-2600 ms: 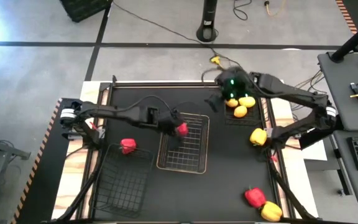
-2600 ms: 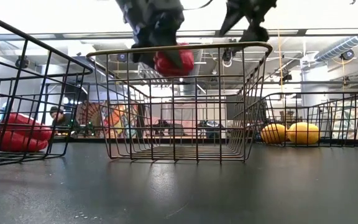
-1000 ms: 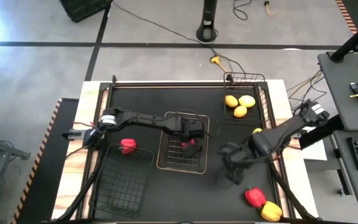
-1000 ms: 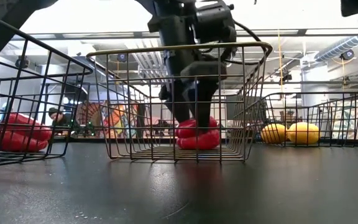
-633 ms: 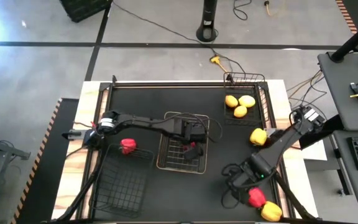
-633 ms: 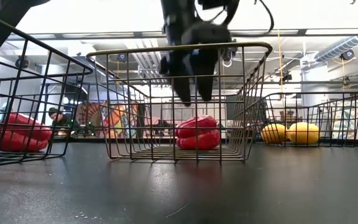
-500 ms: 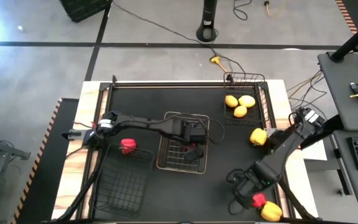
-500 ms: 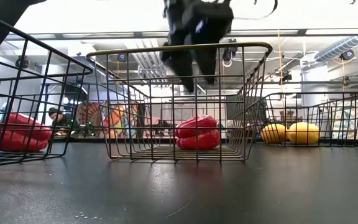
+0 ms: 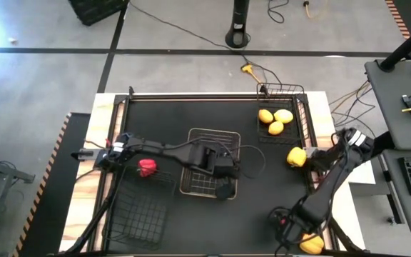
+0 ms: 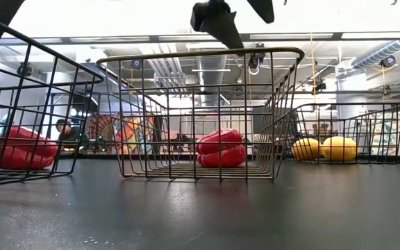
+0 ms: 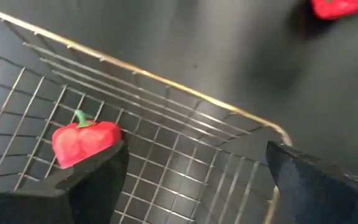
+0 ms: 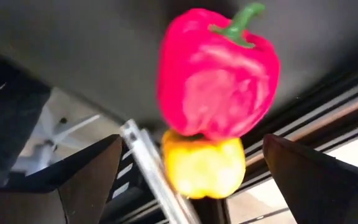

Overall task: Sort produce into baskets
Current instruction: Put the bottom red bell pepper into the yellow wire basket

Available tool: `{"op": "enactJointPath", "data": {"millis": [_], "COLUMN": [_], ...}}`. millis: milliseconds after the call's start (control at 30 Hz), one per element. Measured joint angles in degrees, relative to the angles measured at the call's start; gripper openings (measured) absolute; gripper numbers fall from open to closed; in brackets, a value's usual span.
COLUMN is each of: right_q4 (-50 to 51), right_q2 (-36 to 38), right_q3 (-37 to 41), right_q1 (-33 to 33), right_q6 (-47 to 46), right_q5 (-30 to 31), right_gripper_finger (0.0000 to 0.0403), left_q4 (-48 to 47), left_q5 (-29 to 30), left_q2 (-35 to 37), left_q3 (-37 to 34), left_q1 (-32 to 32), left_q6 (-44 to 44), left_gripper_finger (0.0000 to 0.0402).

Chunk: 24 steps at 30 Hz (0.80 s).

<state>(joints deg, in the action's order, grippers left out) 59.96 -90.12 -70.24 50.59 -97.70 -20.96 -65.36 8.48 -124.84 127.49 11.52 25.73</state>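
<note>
My left gripper (image 9: pixel 223 187) (image 11: pixel 197 193) hangs open above the near right corner of the pale wire basket (image 9: pixel 212 133) (image 10: pixel 200 54). A red pepper (image 11: pixel 82 142) (image 10: pixel 219 147) rests on that basket's floor; the arm hides it from above. My right gripper (image 9: pixel 291 228) (image 12: pixel 197 186) stands open, pointing down over a red pepper (image 12: pixel 216 74) and a yellow pepper (image 12: pixel 204 168) (image 9: pixel 309 245) at the table's near right corner. Three lemons (image 9: pixel 275 120) lie in the far right black basket (image 9: pixel 282 90). Another red pepper (image 9: pixel 146 167) lies at the far edge of the left black basket (image 9: pixel 141 210).
A yellow pepper (image 9: pixel 296 156) sits on the black mat by the right edge, between the lemon basket and my right arm. The mat between the pale basket and the right arm is bare. A raised frame runs round the table's edge (image 9: pixel 191 96).
My left gripper has risen out of the pale basket and drifted toward the near edge, leaving the red pepper lying on the basket floor. My right gripper has swung toward the near right corner and sunk over the red and yellow peppers, rolling as it went.
</note>
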Motion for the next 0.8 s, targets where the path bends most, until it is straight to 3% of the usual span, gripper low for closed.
{"op": "enactJointPath", "data": {"millis": [400,800], "right_q4": [-3.51,-13.28], "right_q2": [-3.97,-5.41], "right_q3": [5.22,12.52], "right_q1": [-0.49,-1.05], "right_q6": [-0.55,-9.80], "right_q5": [1.98,1.47], "right_gripper_finger": [0.0384,0.0383], "left_q4": [0.99,0.39], "left_q5": [-0.01,1.15], "left_q2": [-0.12,-0.15], "left_q3": [-2.01,-2.06], "left_q1": [3.20,5.24], "left_q6": [3.19,5.90], "left_gripper_finger": [0.0361,0.0361]}}
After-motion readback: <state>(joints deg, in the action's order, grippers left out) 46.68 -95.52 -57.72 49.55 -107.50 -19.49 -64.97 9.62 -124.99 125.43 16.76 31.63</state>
